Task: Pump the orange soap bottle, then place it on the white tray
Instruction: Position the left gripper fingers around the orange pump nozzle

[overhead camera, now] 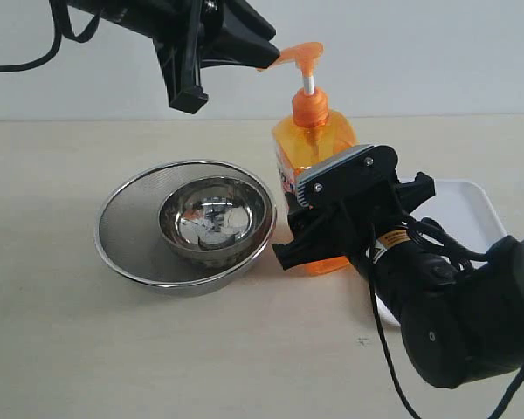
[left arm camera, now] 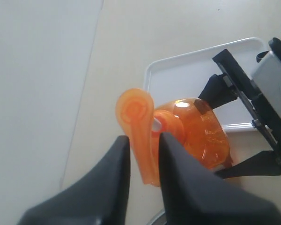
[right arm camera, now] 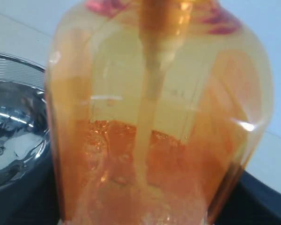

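The orange soap bottle (overhead camera: pixel 319 144) stands upright on the table, just right of the bowls. Its orange pump head (overhead camera: pixel 304 54) sits raised on the white stem. My left gripper (overhead camera: pixel 269 54) comes in from the upper left and is part open at the pump's spout (left arm camera: pixel 139 140), one black finger (left arm camera: pixel 117 173) on each side. My right gripper (overhead camera: pixel 307 237) is shut on the bottle's middle, which fills the right wrist view. The white tray (overhead camera: pixel 472 205) lies flat behind and right of the bottle, partly hidden by my right arm.
A steel mesh bowl (overhead camera: pixel 127 240) with a smaller shiny steel bowl (overhead camera: pixel 214 218) inside it sits directly left of the bottle, nearly touching it. The bowl's rim (right arm camera: pixel 14 140) also shows beside the bottle. The white tray (left arm camera: pixel 187 75) holds nothing.
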Tool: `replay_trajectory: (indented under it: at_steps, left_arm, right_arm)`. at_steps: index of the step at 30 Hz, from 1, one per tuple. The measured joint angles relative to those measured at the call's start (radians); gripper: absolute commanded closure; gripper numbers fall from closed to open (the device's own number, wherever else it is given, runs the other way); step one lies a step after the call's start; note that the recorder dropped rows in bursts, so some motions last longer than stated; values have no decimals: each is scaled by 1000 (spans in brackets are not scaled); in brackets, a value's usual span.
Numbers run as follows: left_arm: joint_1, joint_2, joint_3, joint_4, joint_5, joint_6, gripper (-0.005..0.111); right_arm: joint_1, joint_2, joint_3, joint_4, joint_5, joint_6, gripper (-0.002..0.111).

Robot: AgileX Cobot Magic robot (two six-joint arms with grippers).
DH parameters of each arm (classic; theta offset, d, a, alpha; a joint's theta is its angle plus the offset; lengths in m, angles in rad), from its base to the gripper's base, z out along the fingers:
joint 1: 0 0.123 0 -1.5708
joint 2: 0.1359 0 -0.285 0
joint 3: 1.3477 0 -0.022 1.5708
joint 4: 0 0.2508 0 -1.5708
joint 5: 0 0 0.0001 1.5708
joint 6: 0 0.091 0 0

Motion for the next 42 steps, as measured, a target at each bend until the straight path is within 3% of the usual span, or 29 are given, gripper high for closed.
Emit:
replay_trajectory:
  at_steps: [2, 6, 8, 21, 28, 33, 37, 42]
  left_arm:
    - [0, 0, 0, 0, -9, 0, 83]
    - [0, 0, 0, 4, -20, 0, 51]
    - [0, 0, 0, 4, -22, -3, 43]
    - [0, 45, 0, -7, -22, -44, 54]
    - [0, 61, 0, -9, -14, -44, 81]
    - [0, 54, 0, -9, -9, -44, 94]
    - [0, 47, 0, -9, -9, -48, 102]
    - [0, 47, 0, -12, -2, -51, 102]
  right_arm:
    - [0, 0, 0, -2, 0, 3, 92]
    - [0, 0, 0, -4, 0, 7, 92]
    - [0, 0, 0, -4, 0, 7, 92]
    - [0, 0, 0, -6, 0, 7, 92]
    - [0, 0, 0, -6, 0, 7, 92]
    - [0, 0, 0, -8, 2, 7, 92]
    - [0, 0, 0, -9, 2, 9, 92]
    - [0, -1, 2, -12, 4, 13, 92]
